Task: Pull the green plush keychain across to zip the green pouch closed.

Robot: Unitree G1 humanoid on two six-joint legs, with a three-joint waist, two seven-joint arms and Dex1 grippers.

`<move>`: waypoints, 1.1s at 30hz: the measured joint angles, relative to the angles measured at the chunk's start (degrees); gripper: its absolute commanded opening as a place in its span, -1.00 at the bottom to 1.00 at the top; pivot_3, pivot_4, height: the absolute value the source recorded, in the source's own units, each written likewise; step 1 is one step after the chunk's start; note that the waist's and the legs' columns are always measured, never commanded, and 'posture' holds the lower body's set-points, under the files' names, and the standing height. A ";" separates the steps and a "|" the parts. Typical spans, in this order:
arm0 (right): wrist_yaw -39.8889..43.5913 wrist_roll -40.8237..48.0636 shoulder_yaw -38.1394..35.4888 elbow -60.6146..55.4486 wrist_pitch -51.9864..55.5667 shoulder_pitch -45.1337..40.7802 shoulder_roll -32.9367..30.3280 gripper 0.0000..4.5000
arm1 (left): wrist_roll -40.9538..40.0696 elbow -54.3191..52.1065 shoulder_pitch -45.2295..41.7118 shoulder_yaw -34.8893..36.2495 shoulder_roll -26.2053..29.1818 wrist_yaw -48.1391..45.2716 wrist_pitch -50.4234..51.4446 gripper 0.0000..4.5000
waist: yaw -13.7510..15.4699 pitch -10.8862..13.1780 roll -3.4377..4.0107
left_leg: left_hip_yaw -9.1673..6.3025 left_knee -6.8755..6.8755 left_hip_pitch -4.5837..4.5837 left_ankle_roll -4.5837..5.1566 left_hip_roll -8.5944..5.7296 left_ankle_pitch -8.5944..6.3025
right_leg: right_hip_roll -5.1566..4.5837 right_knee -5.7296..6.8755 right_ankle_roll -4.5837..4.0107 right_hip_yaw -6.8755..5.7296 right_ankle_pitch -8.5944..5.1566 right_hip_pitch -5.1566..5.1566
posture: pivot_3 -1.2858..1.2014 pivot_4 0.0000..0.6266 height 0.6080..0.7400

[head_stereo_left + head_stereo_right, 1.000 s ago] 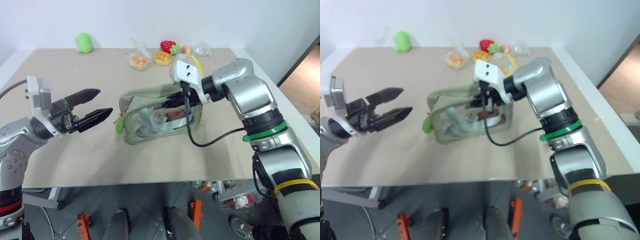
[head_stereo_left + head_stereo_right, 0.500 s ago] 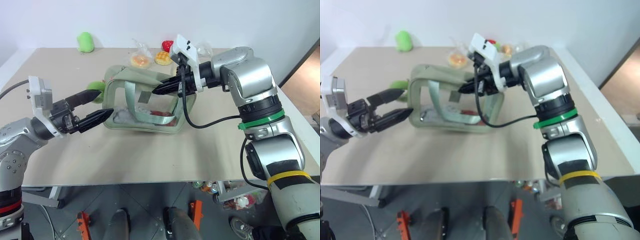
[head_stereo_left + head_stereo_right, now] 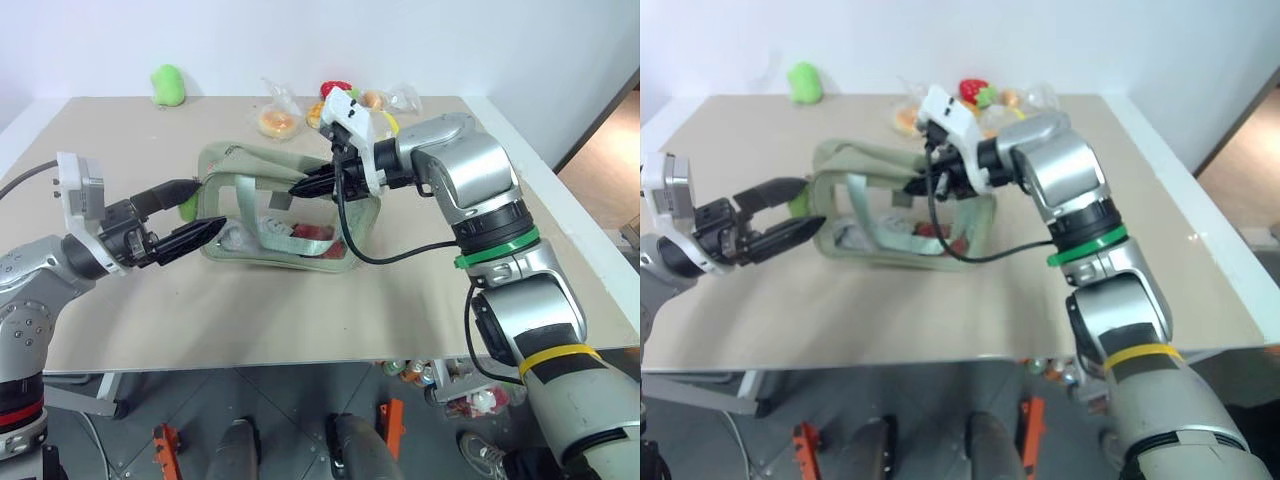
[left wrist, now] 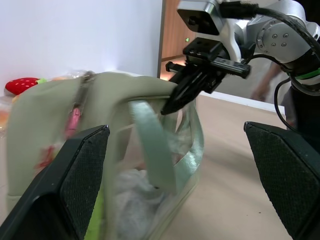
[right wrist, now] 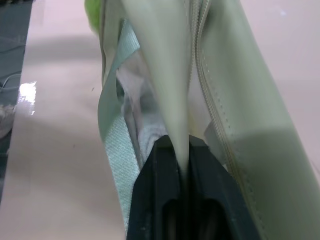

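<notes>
The green pouch [image 3: 232, 164] stands tipped up on the table, its clear side window and green strap [image 3: 251, 200] facing me. My right gripper [image 3: 294, 191] reaches in from the right and is shut on a fold of the pouch's top fabric beside the zipper [image 5: 200, 65]. The green plush keychain [image 3: 186, 204] hangs at the pouch's left end. My left gripper [image 3: 210, 205] is open there, one finger on each side of the keychain and the pouch's end, not clamping either. In the left wrist view the keychain [image 4: 99, 217] is a green blur low against the pouch.
A plain light-green plush [image 3: 168, 85] lies at the table's far left. Clear bags of toy food [image 3: 277, 121] and a red strawberry [image 3: 337, 93] sit at the back behind the pouch. The table's front edge [image 3: 300, 368] runs close below the arms.
My right gripper lifted the pouch off its side and dragged it left, bringing its left end and the keychain between my left fingers. The left arm stayed still.
</notes>
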 measured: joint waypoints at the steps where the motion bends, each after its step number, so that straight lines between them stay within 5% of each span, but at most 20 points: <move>1: -0.47 0.09 -0.29 0.21 -0.05 -0.07 0.47 -0.26 | 0.04 0.00 0.08 0.04 0.25 -0.04 -0.04 1.00 | 0.00 0.00 0.00 | 0.00 0.00 0.00 0.00 0.01 0.00 | 0.01 0.00 0.00 0.00 0.00 0.00 | 0.03 -0.52 1.00; 6: -1.39 2.27 -1.71 1.51 1.50 -0.33 1.83 0.52 | 0.75 2.76 0.65 2.88 3.77 -1.17 -0.62 1.00 | 0.00 0.00 0.00 | 0.00 -0.06 -0.03 0.00 0.07 -0.01 | 0.08 0.00 0.00 0.00 0.00 -0.06 | 0.03 -0.52 1.00; 20: 13.01 13.94 -11.52 -3.49 0.04 1.55 -11.88 0.52 | 2.44 7.56 1.20 4.61 5.13 -2.50 -1.06 1.00 | 0.13 0.00 -0.01 | 0.02 -0.08 -0.07 -0.01 0.11 -0.02 | 0.10 -0.01 -0.03 0.01 -0.02 -0.11 | 0.03 -0.52 1.00; 26: 9.30 9.28 -10.30 -9.00 -6.41 14.01 -16.68 0.52 | 2.90 11.87 2.47 6.18 5.08 -2.73 -1.44 1.00 | -0.15 0.00 -0.01 | 0.28 -0.07 -0.04 -0.01 0.12 -0.02 | 0.11 0.01 -0.03 0.24 0.00 -0.26 | 0.03 -0.52 1.00; 33: 3.00 8.44 -10.20 -9.53 -6.02 15.43 -15.21 0.52 | 2.88 13.45 2.85 6.30 4.27 -2.42 -1.44 1.00 | -0.16 -0.01 -0.02 | 0.35 -0.03 -0.04 -0.01 0.13 -0.02 | 0.19 0.03 0.00 0.43 0.03 -0.27 | 0.03 -0.52 1.00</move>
